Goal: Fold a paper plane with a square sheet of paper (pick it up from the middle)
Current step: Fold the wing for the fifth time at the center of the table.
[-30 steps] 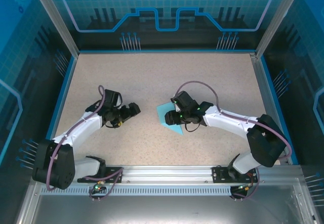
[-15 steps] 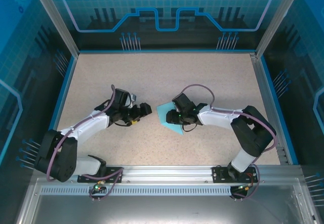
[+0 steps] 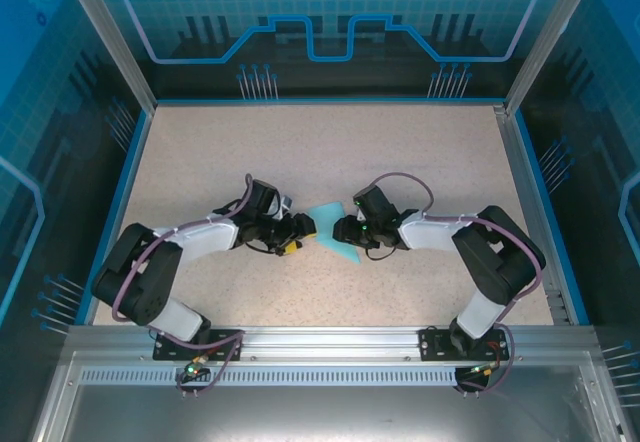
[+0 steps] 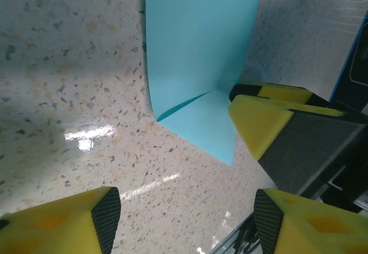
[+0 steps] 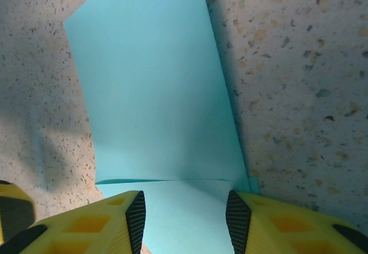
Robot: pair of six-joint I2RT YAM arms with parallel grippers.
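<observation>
The square sheet of paper (image 3: 326,217) lies on the table (image 3: 300,152) between the two grippers. It is no longer flat: both wrist views show a crease across it, with the larger part rising off the surface and a smaller flap lying down. A second ago the left gripper (image 3: 303,230) was well to the left of the sheet. It has since reached in and sits just beside the sheet's left edge. Its fingers have narrowed but stand apart, with only bare table between them and nothing held. The right gripper (image 3: 343,230) has come down at the sheet's right edge. Its fingers are spread and straddle the low flap rather than pinching it. I judge that both arms are now placed for the first fold, and that the left must catch the raised part without dragging the sheet.
</observation>
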